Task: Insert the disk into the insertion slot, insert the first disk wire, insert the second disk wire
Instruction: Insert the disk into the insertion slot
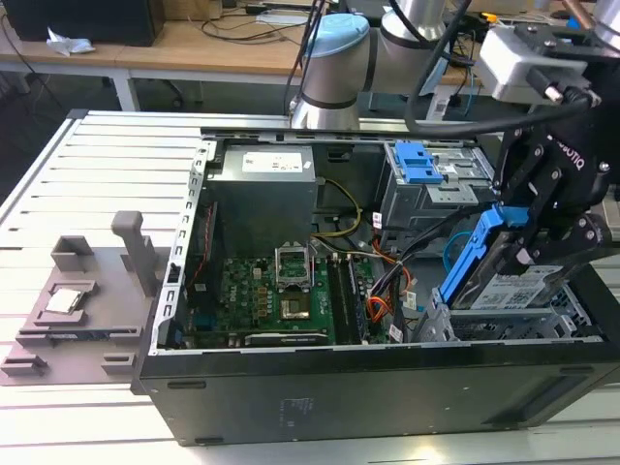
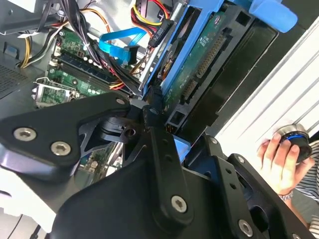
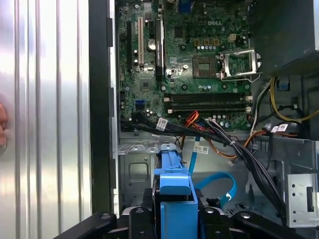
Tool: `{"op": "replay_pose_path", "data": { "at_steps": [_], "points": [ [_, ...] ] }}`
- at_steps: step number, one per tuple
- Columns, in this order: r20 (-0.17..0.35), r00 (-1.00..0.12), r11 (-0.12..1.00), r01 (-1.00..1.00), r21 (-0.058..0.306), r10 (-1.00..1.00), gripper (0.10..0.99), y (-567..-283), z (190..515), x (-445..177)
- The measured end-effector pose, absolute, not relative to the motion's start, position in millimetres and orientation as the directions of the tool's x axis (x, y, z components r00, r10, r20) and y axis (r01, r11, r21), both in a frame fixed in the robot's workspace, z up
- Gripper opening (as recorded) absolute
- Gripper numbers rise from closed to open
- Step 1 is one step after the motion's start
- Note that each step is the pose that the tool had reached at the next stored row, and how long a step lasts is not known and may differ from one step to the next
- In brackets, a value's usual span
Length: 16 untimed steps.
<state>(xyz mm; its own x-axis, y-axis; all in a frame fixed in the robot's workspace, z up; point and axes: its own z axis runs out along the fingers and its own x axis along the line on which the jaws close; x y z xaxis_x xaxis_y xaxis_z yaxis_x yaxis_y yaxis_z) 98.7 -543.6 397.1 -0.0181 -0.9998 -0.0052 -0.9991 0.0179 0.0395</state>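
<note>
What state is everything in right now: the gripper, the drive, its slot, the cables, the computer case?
gripper: shut on the disk.
the disk: held tilted above the slot, not seated.
the insertion slot: disk not yet in it.
the first disk wire: loose, not plugged into the disk.
the second disk wire: loose loop, not plugged into the disk.
computer case: side open.

Desk [image 1: 107, 165]: pale ribbed metal slats, brightly lit. Behind: wooden table [image 1: 194, 53], white legs [image 1: 126, 92], loose cables [image 1: 242, 27] on top. Floor [image 1: 29, 107]: dark grey.
</note>
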Motion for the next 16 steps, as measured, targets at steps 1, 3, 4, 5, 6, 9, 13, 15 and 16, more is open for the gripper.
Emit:
{"op": "replay_pose_path", "data": {
  "at_steps": [1,3,4,5,6,9,13,15,16],
  "points": [
    [-0.005,-0.018,0.018,-0.999,0.04,-1.0,0.369,-543.6,395.3,98.7],
    [-0.005,-0.018,0.018,-0.999,0.04,-1.0,0.369,-543.5,388.3,98.7],
    [-0.005,-0.018,0.018,-0.999,0.04,-1.0,0.369,-543.5,388.0,98.7],
    [-0.005,-0.018,0.018,-0.999,0.04,-1.0,0.369,-543.5,388.1,98.7],
    [-0.005,-0.018,0.018,-0.999,0.04,-1.0,0.369,-543.6,388.0,98.7],
    [-0.005,-0.018,0.018,-0.999,0.04,-1.0,0.376,-543.6,387.9,98.7],
    [-0.005,-0.018,0.018,-0.999,0.04,-1.0,0.443,-543.6,387.8,98.7],
    [-0.005,-0.018,0.018,-0.999,0.04,-1.0,0.443,-543.6,387.7,98.7],
    [-0.005,-0.018,0.018,-0.999,0.04,-1.0,0.361,-543.6,387.7,98.7]
  ]
}}
